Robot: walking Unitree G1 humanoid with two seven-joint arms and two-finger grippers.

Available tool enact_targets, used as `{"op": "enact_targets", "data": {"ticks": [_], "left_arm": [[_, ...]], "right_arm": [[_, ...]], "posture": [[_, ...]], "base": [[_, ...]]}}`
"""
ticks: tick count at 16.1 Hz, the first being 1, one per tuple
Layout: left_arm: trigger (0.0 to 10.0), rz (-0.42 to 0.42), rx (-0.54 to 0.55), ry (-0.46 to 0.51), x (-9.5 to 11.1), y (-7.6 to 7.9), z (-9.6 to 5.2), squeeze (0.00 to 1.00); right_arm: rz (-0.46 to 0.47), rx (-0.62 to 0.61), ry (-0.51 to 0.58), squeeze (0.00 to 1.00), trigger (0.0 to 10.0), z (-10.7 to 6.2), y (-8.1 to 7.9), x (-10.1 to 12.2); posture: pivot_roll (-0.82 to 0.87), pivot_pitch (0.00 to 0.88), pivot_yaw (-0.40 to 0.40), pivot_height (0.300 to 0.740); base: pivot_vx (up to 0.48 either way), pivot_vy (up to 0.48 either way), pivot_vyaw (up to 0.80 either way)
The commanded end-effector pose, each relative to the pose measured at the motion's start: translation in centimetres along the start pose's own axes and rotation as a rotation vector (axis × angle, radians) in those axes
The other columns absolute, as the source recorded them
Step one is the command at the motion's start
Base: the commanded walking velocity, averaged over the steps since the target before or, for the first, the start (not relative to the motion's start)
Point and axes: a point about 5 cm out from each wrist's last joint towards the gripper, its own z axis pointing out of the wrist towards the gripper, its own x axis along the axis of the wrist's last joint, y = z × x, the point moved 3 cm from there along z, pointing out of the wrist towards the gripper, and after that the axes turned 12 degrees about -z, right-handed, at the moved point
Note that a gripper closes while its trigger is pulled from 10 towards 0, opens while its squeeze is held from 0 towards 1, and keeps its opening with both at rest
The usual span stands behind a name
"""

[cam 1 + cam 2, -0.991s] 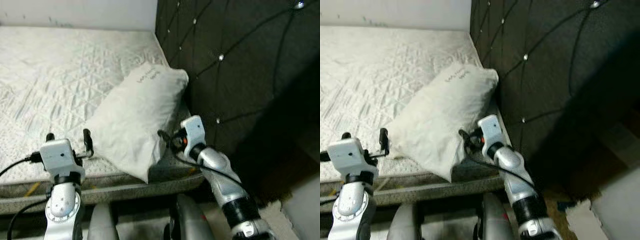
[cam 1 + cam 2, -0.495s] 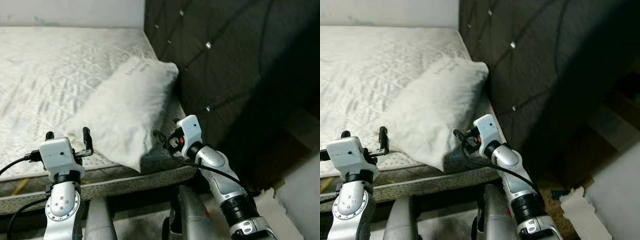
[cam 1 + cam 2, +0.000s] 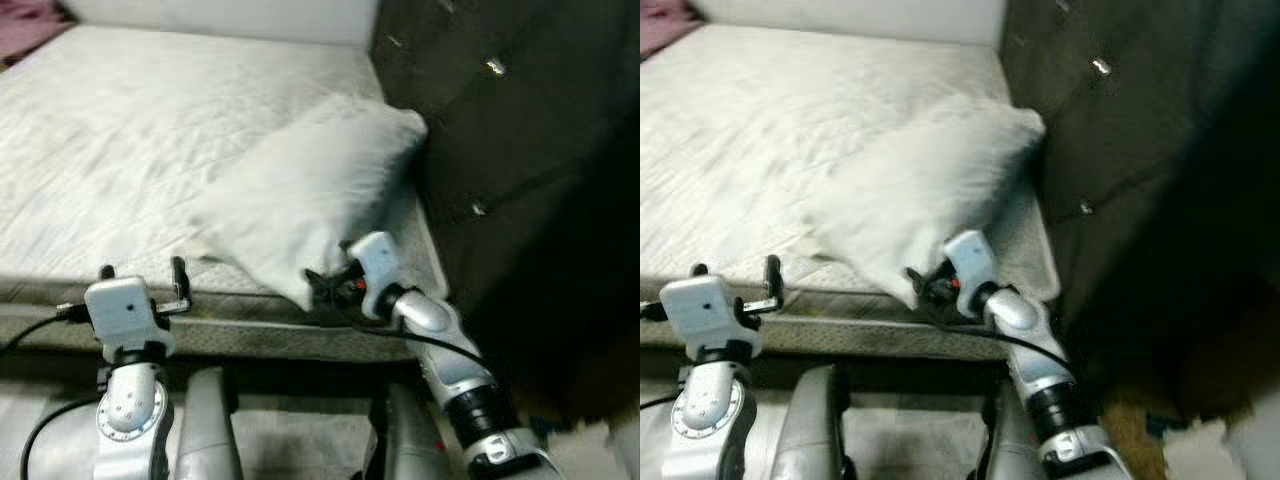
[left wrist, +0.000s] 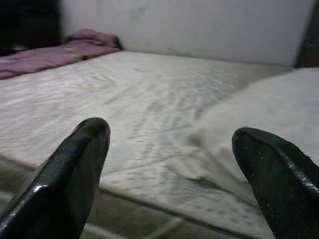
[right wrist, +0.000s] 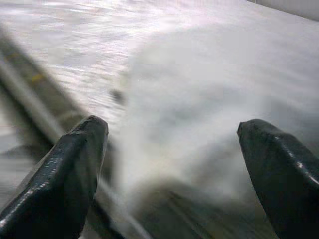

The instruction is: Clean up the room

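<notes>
- right gripper (image 5: 169,164), fingers apart, pointed at the pillow (image 3: 310,190) corner.
- left gripper (image 4: 172,169) was also spread, near the mattress (image 3: 120,130) edge.
- better to pinch deep into the corner.

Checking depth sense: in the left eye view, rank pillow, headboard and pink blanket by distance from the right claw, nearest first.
1. Pillow: its near corner sits right at the right claw.
2. Headboard: dark tufted panel to the robot's right.
3. Pink blanket: far left corner of the mattress.

Silver jointed arms, white wrist boxes, black cables, black-fingered left pincer (image 3: 140,272)
</notes>
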Motion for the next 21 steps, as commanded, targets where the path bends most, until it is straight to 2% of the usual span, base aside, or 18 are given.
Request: {"op": "enact_targets", "data": {"ticks": [1,5,6,10,11,12,18,21], "left_arm": [[10.0,0.004,-0.005,0.013,0.4,0.4,0.1,0.0],[10.0,0.011,0.002,0.012,0.5,0.3,-0.1,0.0],[10.0,0.014,0.005,0.012,0.6,0.2,-0.2,0.0],[10.0,0.025,0.027,0.01,0.9,-0.1,-0.5,0.0],[10.0,0.028,0.036,0.006,1.1,-0.3,-0.8,0.0],[10.0,0.035,0.042,-0.005,1.0,-0.6,-1.1,0.0],[10.0,0.046,0.047,-0.021,1.0,-0.9,-1.1,0.0],[10.0,0.04,0.032,-0.048,0.7,-0.6,-1.2,0.0]], "right_arm": [[-0.013,0.024,-0.02,0.0,10.0,0.1,0.3,-0.2],[-0.044,-0.019,-0.054,0.0,10.0,1.5,0.9,0.2],[-0.028,-0.081,-0.077,0.0,10.0,2.0,1.4,0.3],[0.129,-0.293,-0.197,0.0,10.0,2.6,3.5,-1.0],[0.209,-0.344,-0.272,0.0,10.0,2.3,3.8,-2.2],[0.275,-0.37,-0.303,0.0,10.0,2.0,3.9,-2.6],[0.283,-0.383,-0.363,0.0,10.0,1.5,4.6,-2.8],[0.367,-0.353,-0.386,0.0,10.0,2.2,2.9,-2.5]], "posture": [[-0.01,0.0,-0.083,0.554],[0.01,0.0,-0.084,0.554],[0.02,0.0,-0.084,0.554],[0.05,0.017,-0.084,0.554],[0.05,0.027,-0.083,0.554],[0.06,0.038,-0.08,0.554],[0.05,0.054,-0.073,0.554],[0.05,0.049,-0.06,0.554]], "base": [[0.0,0.0,0.0],[0.0,0.0,0.0],[0.0,0.0,0.0],[0.0,0.0,0.0],[0.0,0.0,0.0],[0.0,0.0,0.0],[0.0,0.0,0.0],[0.0,0.0,0.0]]}}
